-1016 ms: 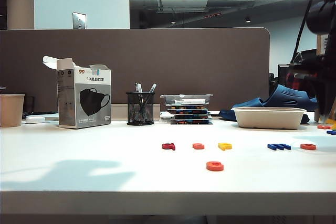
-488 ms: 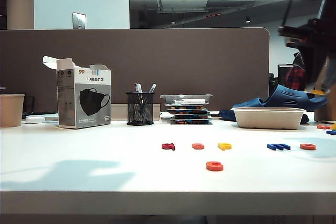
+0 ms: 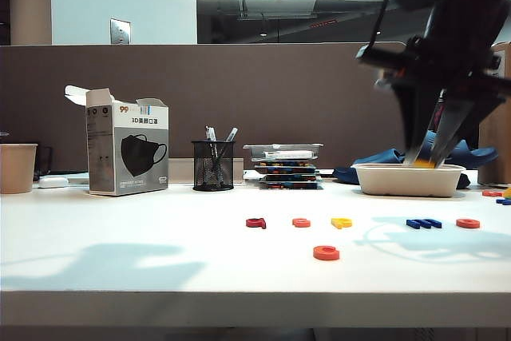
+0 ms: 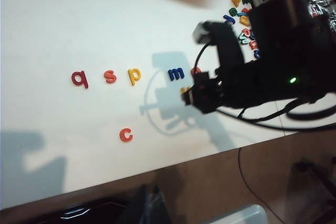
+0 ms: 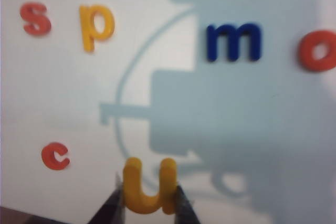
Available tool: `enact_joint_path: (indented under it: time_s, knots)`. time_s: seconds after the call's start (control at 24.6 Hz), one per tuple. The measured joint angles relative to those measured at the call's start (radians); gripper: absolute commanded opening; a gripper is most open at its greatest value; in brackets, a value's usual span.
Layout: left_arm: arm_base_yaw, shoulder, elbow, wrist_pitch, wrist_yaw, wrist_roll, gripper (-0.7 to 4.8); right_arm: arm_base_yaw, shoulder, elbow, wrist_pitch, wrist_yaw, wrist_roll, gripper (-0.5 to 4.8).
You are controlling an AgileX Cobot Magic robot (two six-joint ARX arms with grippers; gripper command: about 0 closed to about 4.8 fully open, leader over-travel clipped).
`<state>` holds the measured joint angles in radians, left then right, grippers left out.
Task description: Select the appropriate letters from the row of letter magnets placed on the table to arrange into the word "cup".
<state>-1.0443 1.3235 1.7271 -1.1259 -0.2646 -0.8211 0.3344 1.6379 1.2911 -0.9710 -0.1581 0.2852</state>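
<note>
Yellow u: it hung up in the air over the tabletop, nipped at both sides by the right claw.
How it would handle: it looked small, light, stiff and smooth, so it could slip; a pinch across its two arms seemed best.
Orange c: it lay alone near the front edge.
Yellow p: it was in the row, between the s and the blue m.
Left claw: it was shut on nothing; just where it was held, or whether it was moving, I could not tell.
</note>
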Motion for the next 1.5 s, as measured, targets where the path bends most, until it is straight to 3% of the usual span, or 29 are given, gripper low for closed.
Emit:
enact_joint_path:
  time_s: [0.53,1.5]
  knots:
    - [0.0,0.0,0.0,0.0,0.0,0.0,-0.05,0.164,0.0,-0.198,0.189,0.005,0.132,1.04]
    - [0.0,0.0,0.0,0.0,0.0,0.0,-0.05,0.164,0.002,-0.251,0.283,0.0,0.198,1.07]
